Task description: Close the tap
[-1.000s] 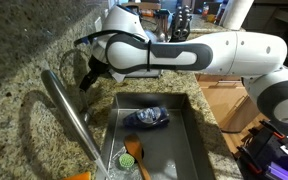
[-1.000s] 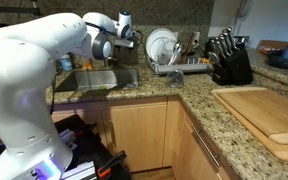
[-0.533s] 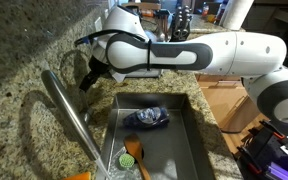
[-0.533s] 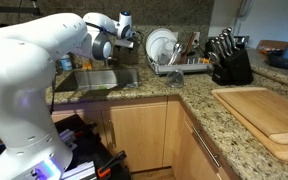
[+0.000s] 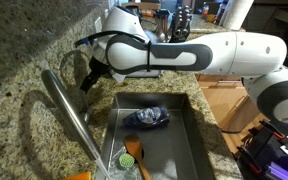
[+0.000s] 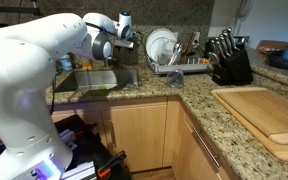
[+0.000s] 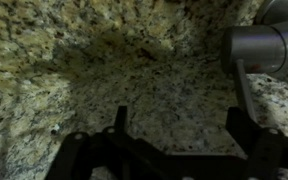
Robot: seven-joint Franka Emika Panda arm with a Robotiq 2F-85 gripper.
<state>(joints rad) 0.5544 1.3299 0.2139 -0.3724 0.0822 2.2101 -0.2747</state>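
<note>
In an exterior view the tap slants across the granite counter left of the sink, and its upper end is easy to make out. The white arm reaches in from the right, with the gripper lowered beside the spout's upper end. In the wrist view its 2 fingers stand spread with nothing between them, and the tap's blurred steel body and lever are at upper right.

In an exterior view the camera looked steeply down from close above the sink, the arm stretching in from the right; in an exterior view it stood well back above counter height (arm looming near left), sharing that sink. The wrist view faced the granite counter closely, the tap at right.
</note>
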